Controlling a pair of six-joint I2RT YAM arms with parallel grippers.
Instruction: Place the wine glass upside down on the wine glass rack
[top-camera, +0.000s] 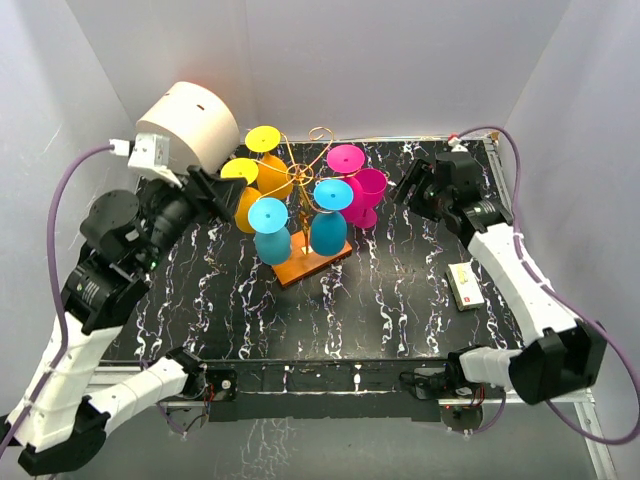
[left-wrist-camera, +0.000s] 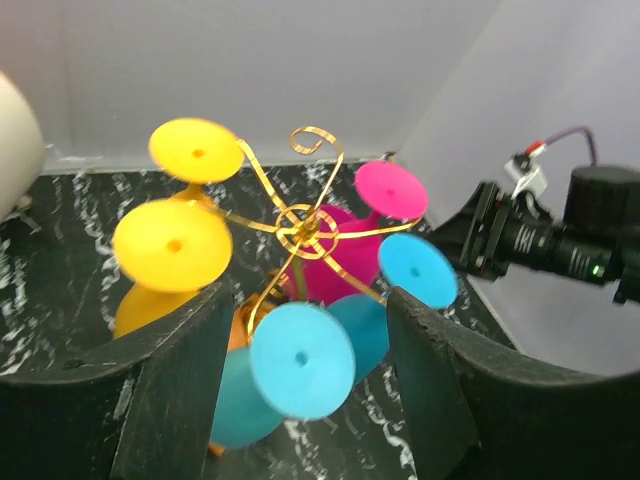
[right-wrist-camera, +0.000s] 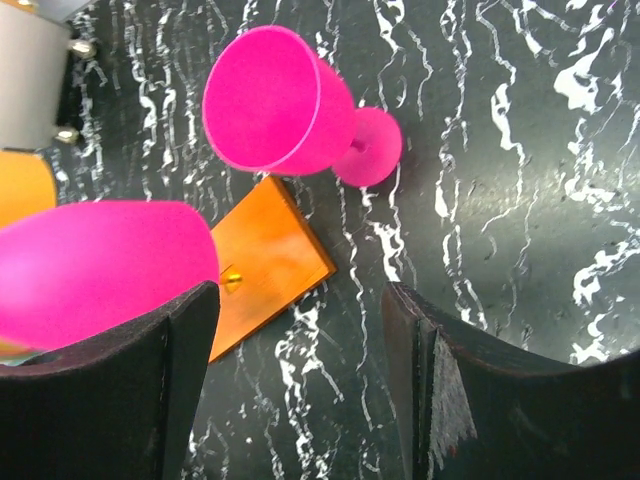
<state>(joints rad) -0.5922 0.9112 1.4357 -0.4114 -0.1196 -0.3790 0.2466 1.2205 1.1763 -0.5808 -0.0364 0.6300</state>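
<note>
Currently the right end effector (right-wrist-camera: 300, 297) is spread wide and holds nothing, hovering over the black marbled desk (right-wrist-camera: 520, 150). The pink wine glass (right-wrist-camera: 275, 100) lies ahead of it, touching neither finger. The glass stands upright on its foot on the desk, just beside the orange-brown base of the wine glass rack (right-wrist-camera: 265, 255), on the rack's right side; not hung.

The left end effector (left-wrist-camera: 312, 297) is also spread wide and empty, raised level with the rack's gold scrolls and facing them.

The rack carries five inverted glasses: two yellow glasses (left-wrist-camera: 172, 245), two cyan glasses (left-wrist-camera: 300, 360) and one hung pink glass (left-wrist-camera: 390, 190).

A white cylinder (top-camera: 190, 125) sits far left. A small box (top-camera: 463, 285) lies on the desk beside the right arm.
</note>
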